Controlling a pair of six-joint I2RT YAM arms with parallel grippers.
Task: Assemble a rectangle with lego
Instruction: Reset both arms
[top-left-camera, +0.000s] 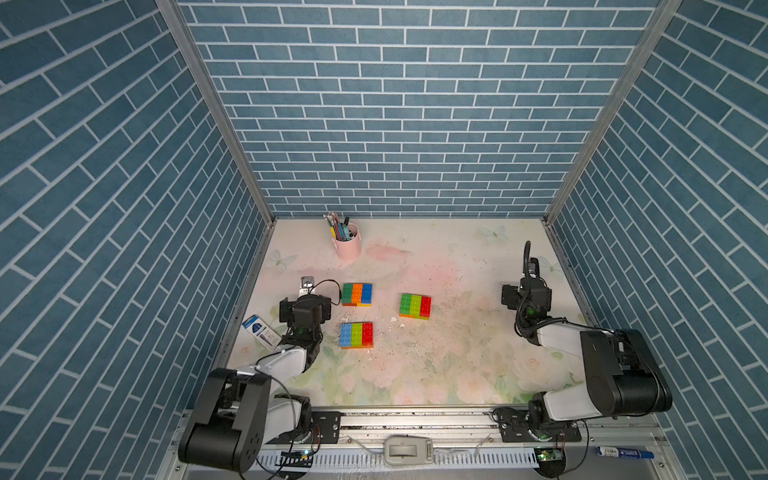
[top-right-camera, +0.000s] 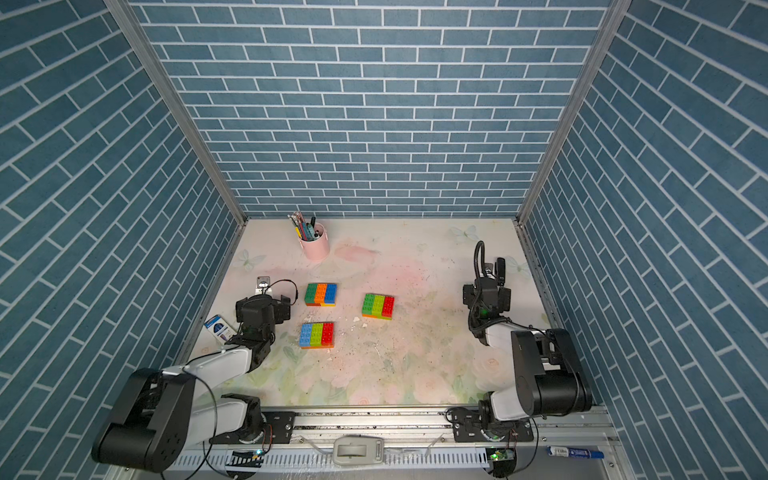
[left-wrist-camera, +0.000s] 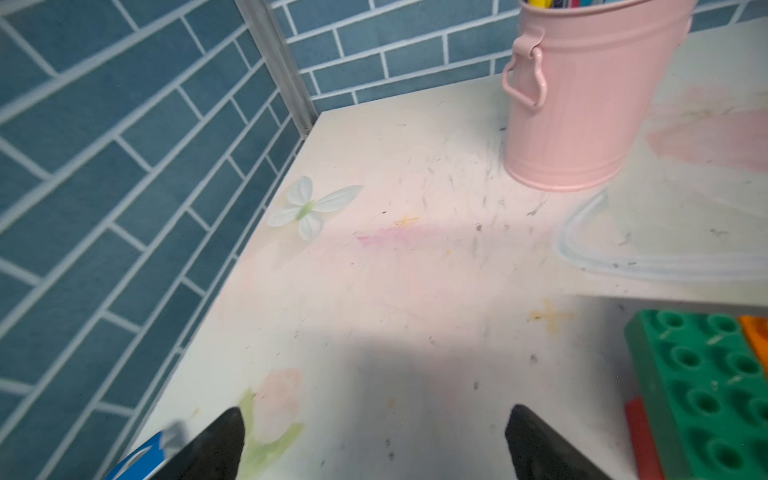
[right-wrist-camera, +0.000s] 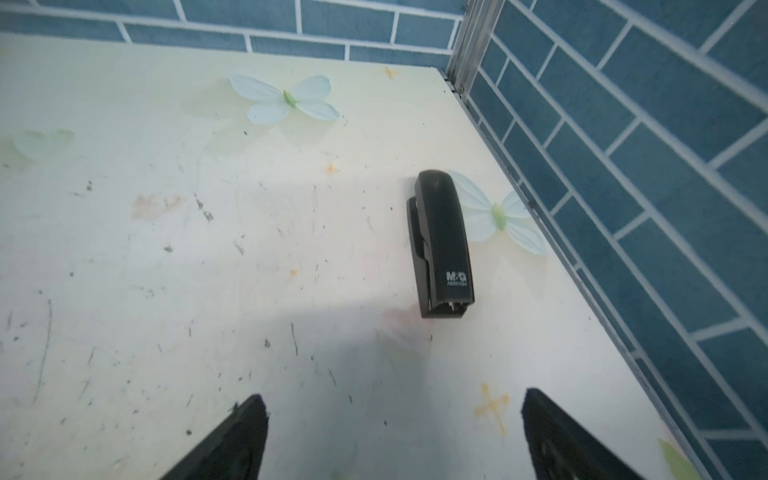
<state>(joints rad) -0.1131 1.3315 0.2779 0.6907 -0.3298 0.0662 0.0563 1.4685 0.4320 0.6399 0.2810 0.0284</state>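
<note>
The table (top-left-camera: 457, 365) is mostly bare in the middle. I judge that is deliberate, because both arms sit out toward the side walls and leave the bricks open to view. My left gripper (left-wrist-camera: 374, 419) hangs low just left of the far-left block (top-left-camera: 356, 294), jaws spread wide with nothing between them. My right gripper (right-wrist-camera: 392, 409) hangs by the right wall, equally wide and empty.

The lego (top-right-camera: 320, 294) sits left of centre as three separate pieces: that far-left block, a right block (top-left-camera: 415, 306) and a near-left block (top-left-camera: 356, 334). Each has three bricks side by side, edges flush, so I read them as finished rectangles.

The pink cup (top-left-camera: 347, 245) stands beyond them. The stapler (right-wrist-camera: 442, 245) and the blue box (top-left-camera: 261, 331) lie at the edges, out of the way.
</note>
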